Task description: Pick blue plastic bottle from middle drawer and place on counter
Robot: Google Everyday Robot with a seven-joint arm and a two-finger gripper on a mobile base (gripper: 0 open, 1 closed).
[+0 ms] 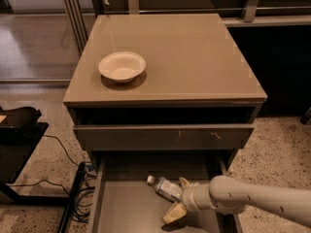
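The blue plastic bottle lies on its side in the open middle drawer, white cap pointing left. My gripper reaches in from the right on a white arm. Its cream fingers are spread open, one on each side of the bottle's base end. The bottle rests on the drawer bottom. The counter is the glossy taupe top above.
A cream round bowl sits on the counter's left side. A shut drawer front with white scratches overhangs the open drawer. A black stand and cables are on the floor to the left.
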